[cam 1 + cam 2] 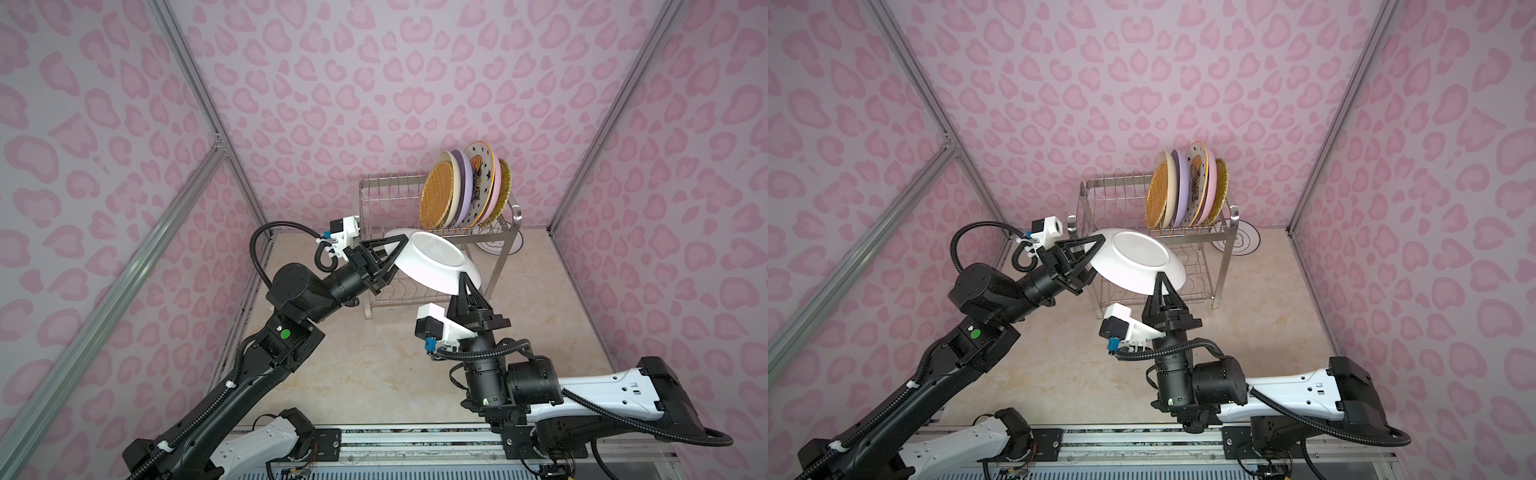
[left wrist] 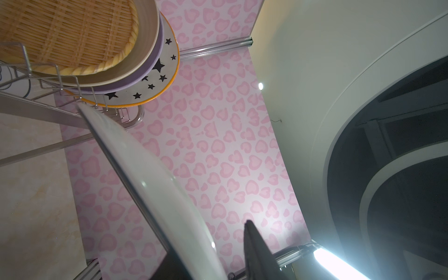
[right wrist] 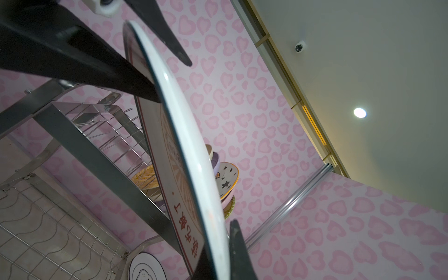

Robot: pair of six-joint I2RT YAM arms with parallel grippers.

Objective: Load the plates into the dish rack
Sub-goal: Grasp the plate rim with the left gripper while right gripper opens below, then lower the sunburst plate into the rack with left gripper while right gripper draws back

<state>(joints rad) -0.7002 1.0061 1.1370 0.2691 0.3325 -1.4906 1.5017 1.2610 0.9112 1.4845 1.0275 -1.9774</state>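
A white plate [image 1: 436, 257] [image 1: 1138, 257] with a dark rim hangs tilted, underside up, in front of the dish rack [image 1: 374, 195] [image 1: 1100, 195]. My right gripper [image 1: 462, 277] [image 1: 1161, 277] is shut on its near rim from below; in the right wrist view the plate [image 3: 184, 126] sits pinched in the right gripper [image 3: 223, 242]. My left gripper [image 1: 399, 253] [image 1: 1096, 254] straddles the plate's left rim. In the left wrist view the plate [image 2: 150, 174] lies against one finger, with a gap to the other finger [image 2: 252, 242]. Several plates [image 1: 465, 187] stand upright in the rack's top right.
Another white printed plate [image 1: 500, 249] [image 1: 1237, 241] lies flat on the table behind the rack's right leg. The rack's top-left prongs [image 1: 386, 187] hold nothing. Pink-patterned walls close in on three sides, and the arm bases sit on a rail [image 1: 415, 444] at the front.
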